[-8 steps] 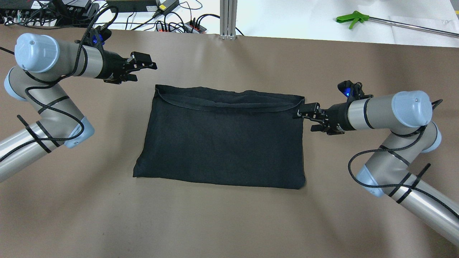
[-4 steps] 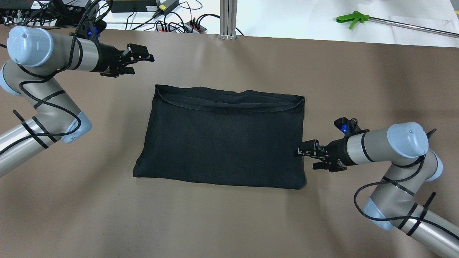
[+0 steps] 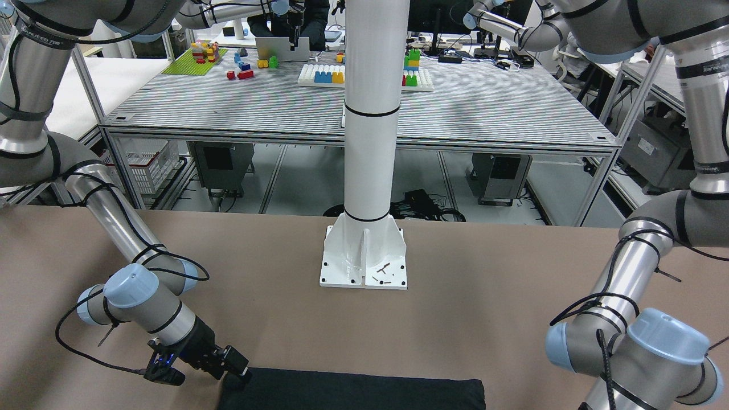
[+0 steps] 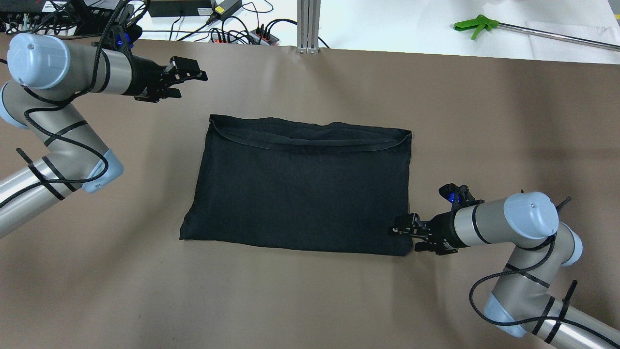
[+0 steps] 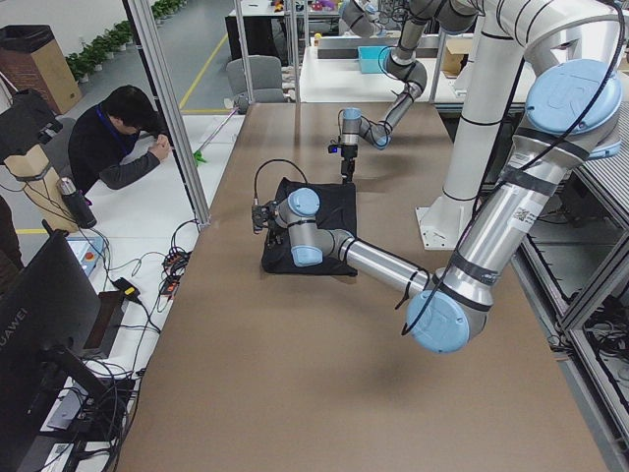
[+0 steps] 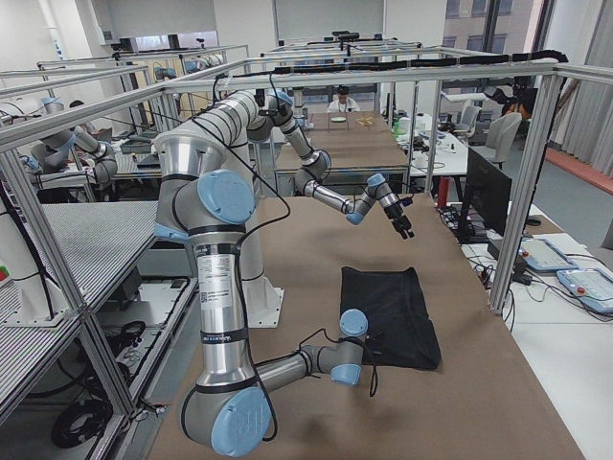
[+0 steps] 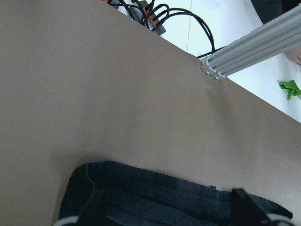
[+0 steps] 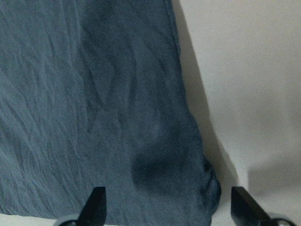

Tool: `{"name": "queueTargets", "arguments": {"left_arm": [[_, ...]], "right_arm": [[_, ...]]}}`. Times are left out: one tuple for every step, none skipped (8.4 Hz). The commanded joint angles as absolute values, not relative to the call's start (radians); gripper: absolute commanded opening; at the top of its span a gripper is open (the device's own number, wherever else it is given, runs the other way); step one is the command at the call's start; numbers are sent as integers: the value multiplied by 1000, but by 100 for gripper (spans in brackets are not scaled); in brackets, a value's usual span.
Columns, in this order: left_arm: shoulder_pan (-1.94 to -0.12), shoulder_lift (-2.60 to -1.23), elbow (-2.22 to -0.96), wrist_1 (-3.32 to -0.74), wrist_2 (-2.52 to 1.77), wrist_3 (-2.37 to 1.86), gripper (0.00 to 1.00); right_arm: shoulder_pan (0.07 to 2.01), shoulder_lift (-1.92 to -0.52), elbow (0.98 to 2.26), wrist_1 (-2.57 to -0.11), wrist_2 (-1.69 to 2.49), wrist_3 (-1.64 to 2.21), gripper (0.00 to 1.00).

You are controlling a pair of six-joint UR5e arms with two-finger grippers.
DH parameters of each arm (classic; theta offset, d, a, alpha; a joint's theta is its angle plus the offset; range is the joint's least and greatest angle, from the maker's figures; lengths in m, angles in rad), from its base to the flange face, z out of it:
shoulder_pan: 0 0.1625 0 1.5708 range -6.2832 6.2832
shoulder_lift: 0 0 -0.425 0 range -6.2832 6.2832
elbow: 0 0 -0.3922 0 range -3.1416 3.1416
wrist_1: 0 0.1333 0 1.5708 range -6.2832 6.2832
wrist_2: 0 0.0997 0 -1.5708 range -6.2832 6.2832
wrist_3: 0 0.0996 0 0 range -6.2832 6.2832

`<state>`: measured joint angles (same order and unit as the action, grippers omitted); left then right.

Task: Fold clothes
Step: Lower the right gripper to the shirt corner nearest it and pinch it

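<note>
Counter (image 4: 310,300): brown, matte, wide.
Room: power strips (image 4: 232,34) with cables behind at left, an aluminium post (image 4: 308,24) mid-back, a green-handled tool (image 4: 477,24) on white at right.
Left gripper (image 4: 191,83): fingers spread, holding nothing, off the clothes' far left corner.
Clothes (image 4: 300,194): black, matte, a flat folded rectangle mid-counter, with a hemmed edge curving along the far side.
Right gripper (image 4: 402,238): fingers spread at the near right corner.

A brown table (image 4: 310,300) is lit evenly; beyond the left gripper (image 4: 191,83), black cables (image 4: 264,26) are seen strewn over a white table (image 4: 387,24).
</note>
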<state>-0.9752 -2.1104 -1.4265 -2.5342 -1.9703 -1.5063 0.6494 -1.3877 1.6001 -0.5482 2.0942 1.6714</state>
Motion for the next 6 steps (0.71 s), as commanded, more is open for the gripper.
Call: {"name": "queueTargets", "arguments": {"left_arm": [[-974, -2106, -1427, -2534, -1968, -1505, 94], [-974, -2106, -1427, -2534, -1965, -1505, 94], [-974, -2106, -1427, -2536, -1965, -1505, 94], [-974, -2106, -1427, -2536, -1964, -1505, 94], [-974, -2105, -1427, -2536, -1963, -1505, 94], [-974, -2105, -1427, -2536, -1963, -1505, 94]], "right_arm": [[629, -1391, 1598, -548, 2071, 1672, 63], [629, -1390, 1601, -545, 2077, 1672, 12], [630, -1390, 1609, -542, 2086, 1672, 0], [630, -1390, 1614, -541, 2086, 1672, 0], [629, -1390, 1621, -538, 2088, 1672, 0], [626, -1390, 1652, -545, 2095, 1672, 0]]}}
